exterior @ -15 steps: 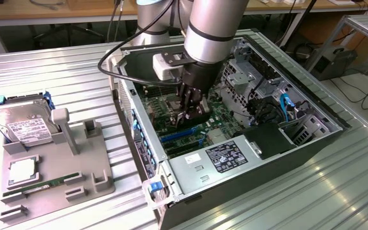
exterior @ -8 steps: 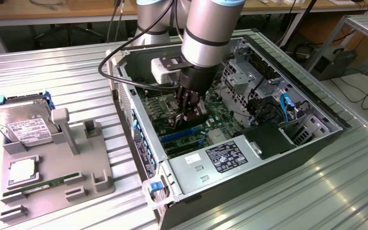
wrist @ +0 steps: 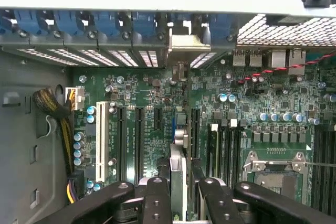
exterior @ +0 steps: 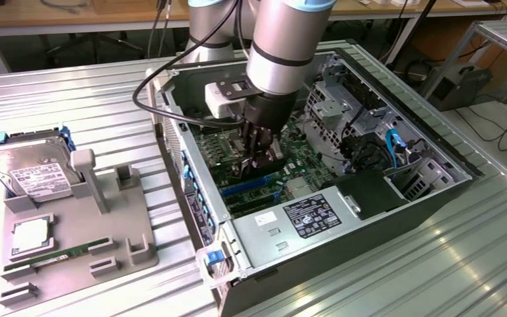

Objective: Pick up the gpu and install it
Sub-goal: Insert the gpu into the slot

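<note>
- Gpu (wrist: pixel 177 171), a thin flat dark card with a silvery metal bracket at one end, seen edge-on in the wrist view, standing upright over the green motherboard (wrist: pixel 157 103) between the long black expansion slots.
- Held between the black fingers (wrist: pixel 157 203) of the gripper (wrist: pixel 181 203), jaws partly closed on the card's two faces.
- Picking up clearly done; card already carried inside the open grey computer case (exterior: pixel 430 191) lying on the ribbed metal desk (exterior: pixel 77 105).
- Silvery bracket (wrist: pixel 188 43) lined up with the row of blue-clipped rear slot covers (wrist: pixel 105 24) on the case wall.
- Cannot tell whether the card's lower edge is fully seated in its slot or only resting above it; judged late in the insertion step, with seating and release still open.
- Tight room either side: white slot (wrist: pixel 100 140) and black slots on one flank, memory sockets (wrist: pixel 223 145) and processor socket (wrist: pixel 275 169) on the other.
- In the exterior view, gripper (exterior: pixel 258 148) deep in the case, near the silver-grey power supply (exterior: pixel 306 218) and well away from the drive cage (exterior: pixel 342 99).
- Outside the case, grey parts tray (exterior: pixel 86 224) at the exterior view's left holding a silver labelled hard drive (exterior: pixel 29 172) and a narrow green memory stick (exterior: pixel 47 261), well apart from the work.
</note>
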Available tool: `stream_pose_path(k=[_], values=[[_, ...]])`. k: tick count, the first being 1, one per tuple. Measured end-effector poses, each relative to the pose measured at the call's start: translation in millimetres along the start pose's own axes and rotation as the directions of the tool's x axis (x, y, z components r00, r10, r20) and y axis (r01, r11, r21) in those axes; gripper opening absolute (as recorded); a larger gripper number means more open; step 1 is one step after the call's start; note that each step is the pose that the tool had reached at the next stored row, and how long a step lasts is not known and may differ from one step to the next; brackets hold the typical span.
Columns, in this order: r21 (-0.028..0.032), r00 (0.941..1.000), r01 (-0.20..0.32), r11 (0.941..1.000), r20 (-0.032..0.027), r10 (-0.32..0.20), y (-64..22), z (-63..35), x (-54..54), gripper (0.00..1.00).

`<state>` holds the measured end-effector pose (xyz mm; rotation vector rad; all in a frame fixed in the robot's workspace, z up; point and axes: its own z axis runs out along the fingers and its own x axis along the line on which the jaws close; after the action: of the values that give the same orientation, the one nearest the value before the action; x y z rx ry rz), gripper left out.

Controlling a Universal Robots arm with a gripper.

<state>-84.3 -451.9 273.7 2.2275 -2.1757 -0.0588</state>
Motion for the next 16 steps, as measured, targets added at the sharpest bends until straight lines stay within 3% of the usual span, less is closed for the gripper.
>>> stream_pose_path(k=[3,6,16], values=[[-0.0087,1.0,0.0,1.0,-0.0058,0.0,0.0,0.4,0.0,0.26],[-0.0137,0.9999,-0.001,0.9999,-0.0115,0.001,-1.6,0.3,0.0,0.26],[-0.0153,0.9999,-0.001,0.9999,-0.0139,0.001,-2.8,11.4,-1.7,0.26]])
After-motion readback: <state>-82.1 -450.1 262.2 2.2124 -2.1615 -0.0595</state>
